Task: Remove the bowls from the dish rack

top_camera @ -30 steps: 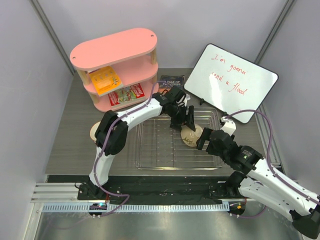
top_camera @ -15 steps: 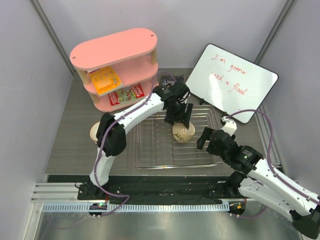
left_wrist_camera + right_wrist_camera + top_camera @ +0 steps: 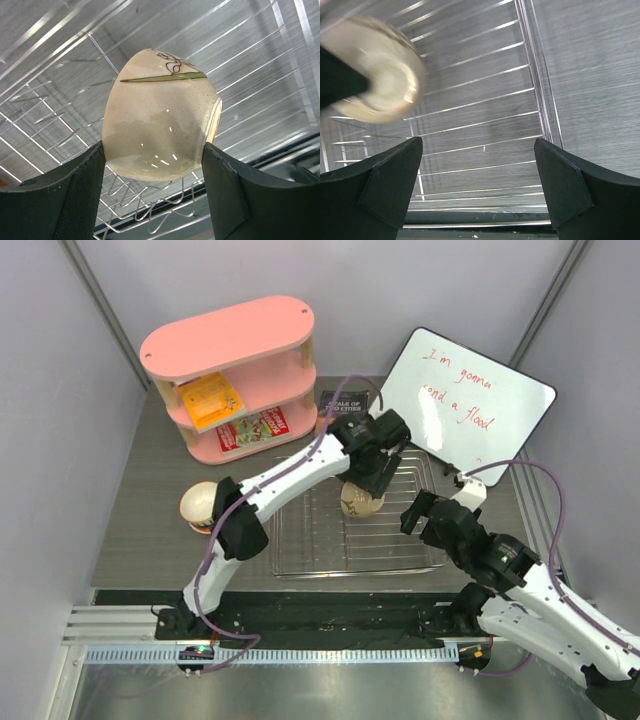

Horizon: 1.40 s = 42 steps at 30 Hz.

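The left gripper (image 3: 152, 150) is clamped on a glossy beige-tan ceramic bowl (image 3: 160, 120). Its two black fingers are spread wide, one pressed against each side of the bowl. The bowl is tipped on its side with the rim facing right, and hangs over the bars of the low silver wire dish rack (image 3: 310, 540), near its middle. The right gripper (image 3: 477, 145) hovers over the rack's near right corner with its jaws wide apart and nothing between them. A pale bowl (image 3: 198, 504) sits on the grey table (image 3: 140, 530) left of the rack, orange showing under it.
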Motion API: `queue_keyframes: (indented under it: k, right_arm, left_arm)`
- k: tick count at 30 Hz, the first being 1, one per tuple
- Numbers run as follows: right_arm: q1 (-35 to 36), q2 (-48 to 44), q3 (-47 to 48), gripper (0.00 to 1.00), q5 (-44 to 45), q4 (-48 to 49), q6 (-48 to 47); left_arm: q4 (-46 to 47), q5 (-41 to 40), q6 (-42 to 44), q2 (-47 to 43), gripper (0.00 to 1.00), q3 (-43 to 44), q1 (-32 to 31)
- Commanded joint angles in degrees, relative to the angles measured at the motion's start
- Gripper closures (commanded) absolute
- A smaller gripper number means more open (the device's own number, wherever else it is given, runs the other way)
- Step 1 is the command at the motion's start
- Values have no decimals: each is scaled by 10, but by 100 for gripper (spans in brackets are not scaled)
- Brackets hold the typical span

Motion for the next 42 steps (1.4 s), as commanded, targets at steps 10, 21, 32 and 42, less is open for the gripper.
queue_keyframes:
  k: [10,21,32,42]
  right_arm:
    - [-2,-46,124,0,98,-63,-6]
    - [-2,-54,120,0,109,-75,-5]
    - [-2,-58,120,0,116,-82,-5]
    - [-3,-56,131,0,123,-89,-6]
  left_arm:
    - [5,-277,46,56,100,-11,-123]
    - [24,-424,41,103,81,-85,-200]
    - [61,-360,37,55,53,-149,-217]
    - [38,-349,40,62,38,-130,-259]
